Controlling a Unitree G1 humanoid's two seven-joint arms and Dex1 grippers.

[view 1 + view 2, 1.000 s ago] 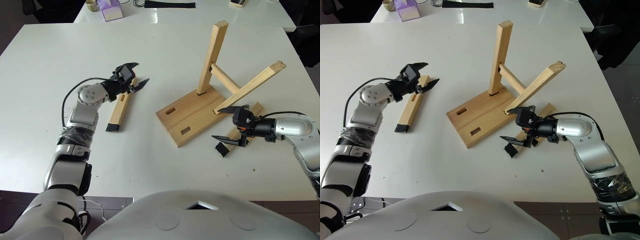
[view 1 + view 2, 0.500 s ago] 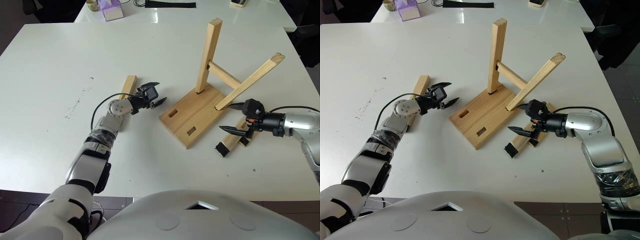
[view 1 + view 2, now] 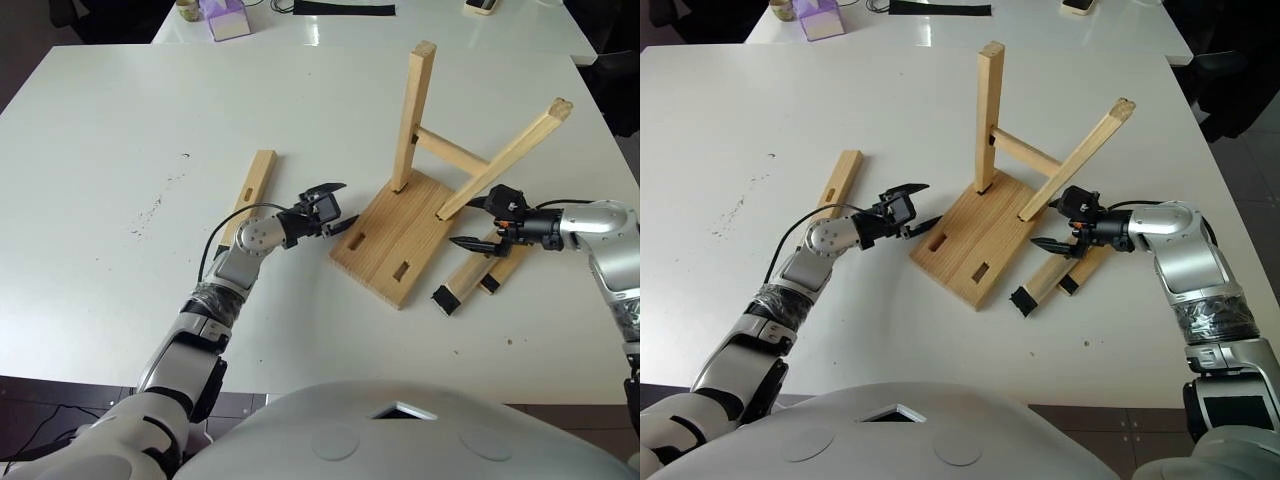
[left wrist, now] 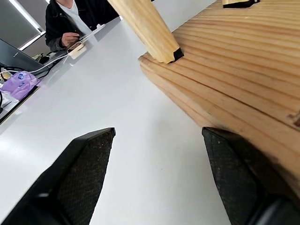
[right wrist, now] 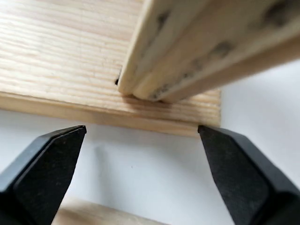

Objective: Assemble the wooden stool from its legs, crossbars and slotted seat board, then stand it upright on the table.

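The slotted seat board (image 3: 392, 243) lies flat on the white table. Two legs stand in it: one upright (image 3: 413, 115), one slanted (image 3: 508, 158), joined by a crossbar (image 3: 452, 151). My left gripper (image 3: 335, 206) is open just off the board's left edge; the left wrist view shows its fingers (image 4: 86, 173) apart with the board (image 4: 243, 84) close by. My right gripper (image 3: 472, 222) is open beside the slanted leg's base. Its pads (image 5: 42, 168) are both just off the board edge (image 5: 61, 56). A loose leg (image 3: 250, 190) lies behind the left arm.
Two more loose wooden pieces (image 3: 468, 277) with black end caps lie side by side to the right of the board, under my right gripper. Dark specks (image 3: 150, 205) mark the table at the left. A purple box (image 3: 222, 18) stands on the far table.
My left gripper has left the loose leg and travelled right to the board's edge. The board with its legs has turned and slid slightly right. My right gripper has moved toward the slanted leg's base.
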